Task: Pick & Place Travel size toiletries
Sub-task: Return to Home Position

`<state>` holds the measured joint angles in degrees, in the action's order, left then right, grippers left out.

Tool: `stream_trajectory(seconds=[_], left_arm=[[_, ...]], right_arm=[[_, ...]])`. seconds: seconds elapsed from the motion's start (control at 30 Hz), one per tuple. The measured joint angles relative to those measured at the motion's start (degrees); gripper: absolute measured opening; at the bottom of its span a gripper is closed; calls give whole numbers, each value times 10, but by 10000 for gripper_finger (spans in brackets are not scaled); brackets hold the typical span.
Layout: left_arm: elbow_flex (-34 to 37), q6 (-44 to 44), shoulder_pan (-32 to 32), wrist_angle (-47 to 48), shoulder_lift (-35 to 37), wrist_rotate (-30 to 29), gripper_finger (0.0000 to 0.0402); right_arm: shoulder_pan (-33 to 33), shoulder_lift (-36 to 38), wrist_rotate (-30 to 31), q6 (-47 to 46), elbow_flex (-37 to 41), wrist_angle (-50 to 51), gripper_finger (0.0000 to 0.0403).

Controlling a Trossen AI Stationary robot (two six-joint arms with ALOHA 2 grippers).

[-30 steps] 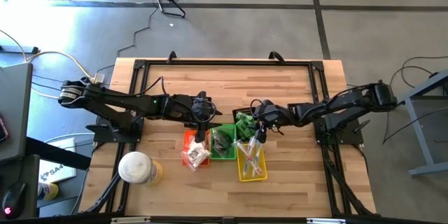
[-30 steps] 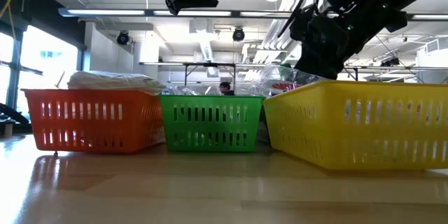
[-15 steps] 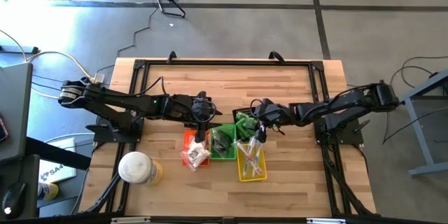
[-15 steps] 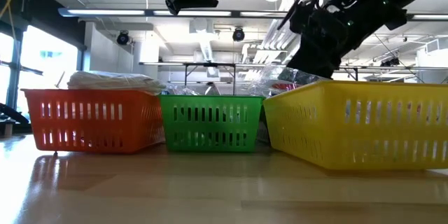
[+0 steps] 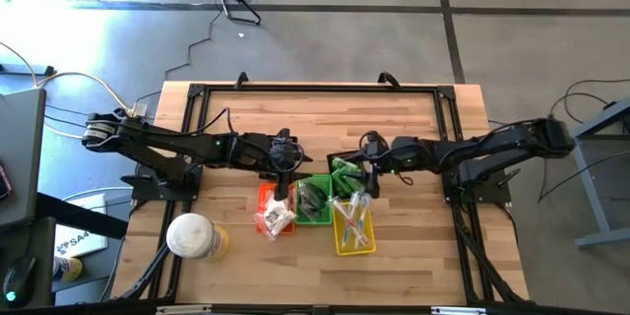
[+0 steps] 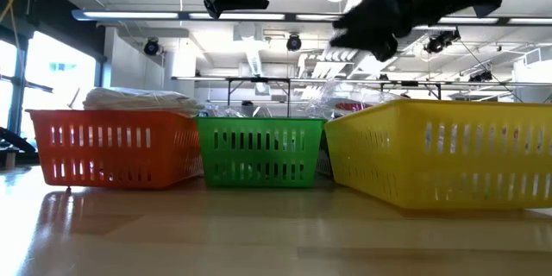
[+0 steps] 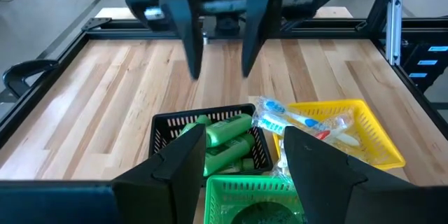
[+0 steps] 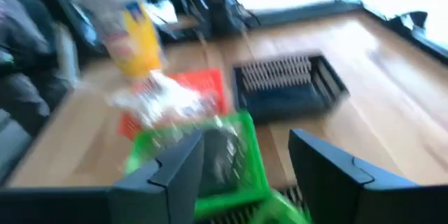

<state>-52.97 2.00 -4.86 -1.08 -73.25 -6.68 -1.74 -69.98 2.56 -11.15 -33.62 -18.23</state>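
The toiletries lie sorted in small baskets at the table's middle. Green tubes [image 7: 222, 134] fill a black basket [image 7: 162, 134]. Clear-wrapped sticks [image 7: 302, 120] lie in the yellow basket [image 5: 352, 226]. Clear-wrapped white pieces [image 5: 274, 217] are in the orange basket [image 5: 266, 195], and dark pieces are in the green basket [image 5: 315, 201]. My right gripper [image 5: 368, 165] hangs open above the black and yellow baskets with nothing between its fingers. My left gripper [image 5: 291, 162] hovers open above the far ends of the orange and green baskets, also with nothing between its fingers.
A large round white-and-yellow container [image 5: 195, 236] stands near the front left. Another black basket [image 8: 290, 84] sits on the far side of the orange one. Bare wooden table [image 5: 325, 118] stretches along the far side, inside a black frame.
My right gripper has risen from just above the black basket of green tubes and tipped up from a downward slant to nearly level. The baskets and what lies in them have stayed in place.
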Motion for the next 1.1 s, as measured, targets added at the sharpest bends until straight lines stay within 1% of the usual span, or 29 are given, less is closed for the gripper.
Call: stream_trajectory(seconds=[0.13, 0.27, 0.53, 0.6, 0.67, 0.77, 0.97, 1.1], left_arm=[[0, -1, 0, 0, 0, 0, 187], [0, -2, 0, 0, 0, 0, 187], [0, -2, 0, -34, 0, 0, 186], [0, -2, 0, -44, -4, 0, 180], [1, -2, 0, -52, -10, 1, 166], [1, -9, 0, -58, -20, 11, 132], [1, -17, 0, -56, -27, 13, 60], [1, -17, 0, -52, -27, 13, 27]], right_arm=[[0, 16, -27, 17, 0, -30, 174], [-1, 21, -55, 26, 0, -56, 138], [-1, 21, -62, 26, 0, -60, 63], [-1, 21, -62, 29, 0, -60, 46], [-6, 21, -61, 38, 0, -61, 31], [-16, 21, -62, 58, 0, -67, 9], [-32, 21, -62, 79, 0, -74, 4], [-38, 21, -56, 80, 0, -74, 4]])
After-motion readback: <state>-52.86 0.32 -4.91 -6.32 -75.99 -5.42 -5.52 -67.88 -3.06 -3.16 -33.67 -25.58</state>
